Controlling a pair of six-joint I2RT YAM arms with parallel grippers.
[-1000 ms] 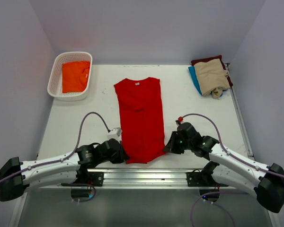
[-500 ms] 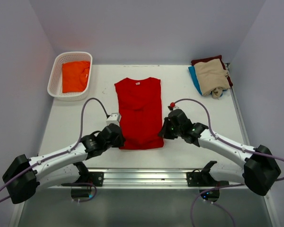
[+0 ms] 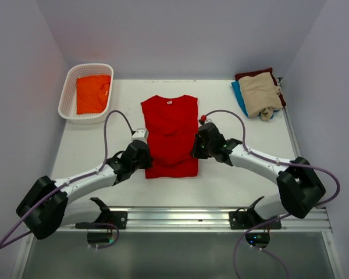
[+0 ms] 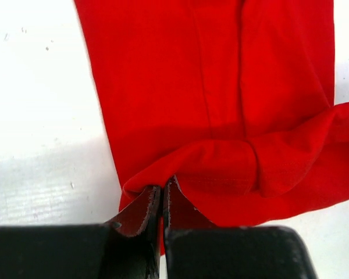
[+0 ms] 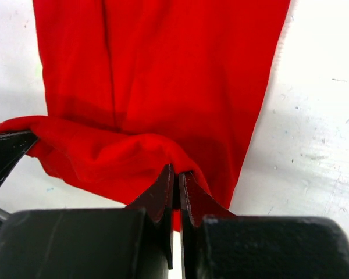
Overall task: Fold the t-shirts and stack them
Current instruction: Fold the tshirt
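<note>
The large red t-shirt (image 3: 171, 131) lies flat mid-table, collar with a small white tag at the far end. Its near hem is lifted and doubled over the body. My left gripper (image 3: 146, 154) is shut on the hem's left corner (image 4: 157, 174); my right gripper (image 3: 196, 150) is shut on the right corner (image 5: 177, 160). The raised fold hangs between them above the shirt (image 4: 221, 75) (image 5: 163, 64). An orange t-shirt (image 3: 93, 93) lies folded in the basket. A beige t-shirt (image 3: 260, 94) tops a pile over a blue one (image 3: 239, 96) and a maroon one (image 3: 253, 74) at the far right.
The white slotted basket (image 3: 68, 87) stands at the far left corner. Purple cables loop up from both wrists. A metal rail (image 3: 180, 215) runs along the near table edge, and walls close in on three sides.
Both grippers have carried the shirt's near hem away from the near edge toward the collar, so the shirt's visible length has shortened. Both arms stretch further out.
</note>
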